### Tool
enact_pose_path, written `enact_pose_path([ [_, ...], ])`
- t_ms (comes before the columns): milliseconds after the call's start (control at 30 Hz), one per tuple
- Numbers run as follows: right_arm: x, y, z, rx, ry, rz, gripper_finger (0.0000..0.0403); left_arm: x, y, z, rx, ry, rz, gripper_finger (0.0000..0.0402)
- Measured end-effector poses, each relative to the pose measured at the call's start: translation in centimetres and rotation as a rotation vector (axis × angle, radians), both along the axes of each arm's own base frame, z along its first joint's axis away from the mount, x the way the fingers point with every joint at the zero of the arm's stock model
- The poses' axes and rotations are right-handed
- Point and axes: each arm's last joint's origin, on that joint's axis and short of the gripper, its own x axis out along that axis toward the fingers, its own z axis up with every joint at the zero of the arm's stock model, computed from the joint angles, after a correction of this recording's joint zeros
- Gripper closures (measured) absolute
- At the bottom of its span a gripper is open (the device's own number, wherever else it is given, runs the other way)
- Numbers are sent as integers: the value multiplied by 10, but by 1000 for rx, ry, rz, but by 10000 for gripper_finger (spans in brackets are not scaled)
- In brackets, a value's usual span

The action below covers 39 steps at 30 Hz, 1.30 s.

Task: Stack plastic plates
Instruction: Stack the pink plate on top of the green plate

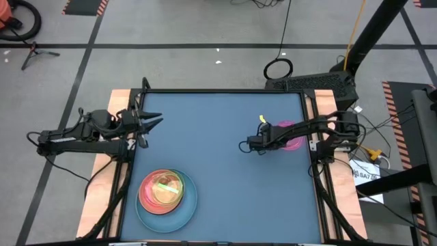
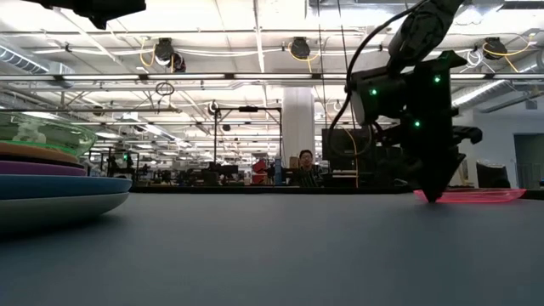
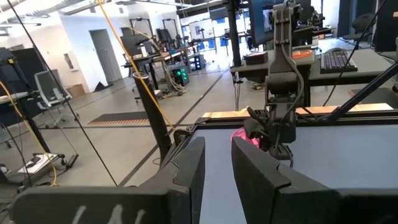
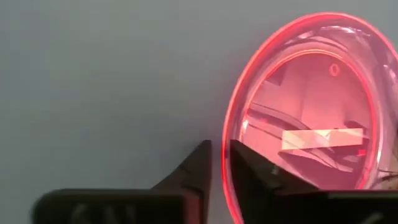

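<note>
Picking up the pink plate point(image 4: 311, 106) near the table's right edge needs the right gripper point(image 4: 219, 163), its fingers nearly closed on the rim, to pinch it, while the left gripper point(image 1: 153, 123) waits slightly parted at the left edge.

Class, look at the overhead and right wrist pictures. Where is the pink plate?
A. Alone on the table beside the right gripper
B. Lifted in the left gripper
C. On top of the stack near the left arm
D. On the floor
A: the pink plate lies flat on the table by the right gripper, far from the stack.
</note>
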Motion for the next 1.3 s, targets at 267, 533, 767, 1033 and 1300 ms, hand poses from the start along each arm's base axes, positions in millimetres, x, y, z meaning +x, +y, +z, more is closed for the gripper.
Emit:
enact_pose_path([
  [267,10,0,21,-60,-35,95,393,0,0,0,4,0,0,314],
  [533,62,13,68,-145,-222,377,398,0,0,1,3,-5,0,314],
  [767,112,44,105,-163,-565,807,400,0,0,1,0,-6,0,314],
  [1033,151,91,105,-273,-733,1299,401,0,0,1,0,-7,0,314],
  [1300,208,128,102,-324,-567,1568,402,0,0,1,0,-7,0,314],
])
